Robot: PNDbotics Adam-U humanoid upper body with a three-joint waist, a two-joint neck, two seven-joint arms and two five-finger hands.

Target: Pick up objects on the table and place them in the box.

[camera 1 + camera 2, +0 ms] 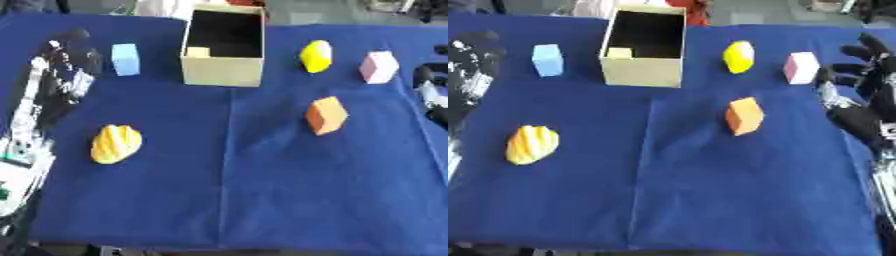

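Worktop (262, 200), draped in a smooth dark blue cloth with a faint crease running down its middle, is carrying everything. A tan cardboard box (223, 70) is standing open-topped near the far edge, a little left of the middle; its inside is lying in shadow, and a small pale yellow block (199, 51) is showing at its bottom near the left wall.

Along the left edge the left hand (66, 75) is hovering over the cloth, black with silver parts, its fingers (74, 37) reaching toward the far edge, relaxed and holding nothing. Along the right edge the right hand (868, 100) is showing best in the right eye view, its dark fingers (859, 50) spread apart and likewise gripping nothing; neither hand is touching any of the objects.

A ridged, rounded yellow-orange object (115, 144) is lying near the left edge, toward the front. An orange block (326, 115) with flat faces is sitting tilted right of the middle. A glossy yellow rounded object (316, 56) is resting just right of the box, apart from it. A pale pink block (378, 66) is standing nearer the right edge. A light blue block (126, 59) is standing upright left of the box, close to the left hand.
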